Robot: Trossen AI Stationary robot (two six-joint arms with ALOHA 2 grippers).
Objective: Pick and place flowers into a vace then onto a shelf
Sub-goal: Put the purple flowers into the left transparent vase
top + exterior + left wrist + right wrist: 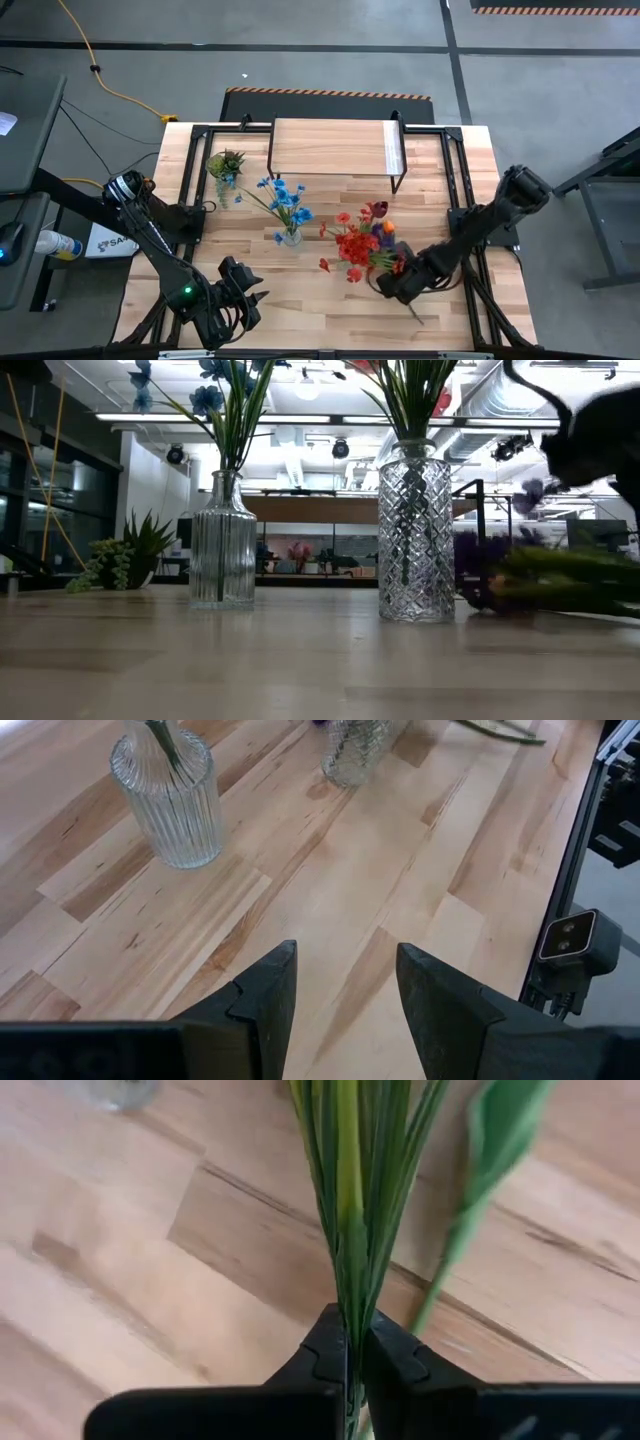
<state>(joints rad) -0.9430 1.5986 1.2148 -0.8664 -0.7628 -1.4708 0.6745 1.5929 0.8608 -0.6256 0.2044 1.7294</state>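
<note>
While the thin green flower stems (pixel 350 1210) lay low over the pale plank table (pixel 320 300), the right claw (pixel 352 1355) pinched them tight; a diamond-cut glass vase (pixel 415 530) of red blooms stood just beside. The left claw (pixel 340 1000) waited half-spread, well apart.

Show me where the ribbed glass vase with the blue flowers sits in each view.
High view: ribbed vase at table centre, left of the red bunch.
Low view: ribbed vase left of centre.
Left wrist view: ribbed vase near the upper left corner.
Right wrist view: cannot tell.
Shared landmark: the diamond-cut vase beside it, seen in the left wrist view too.
</note>
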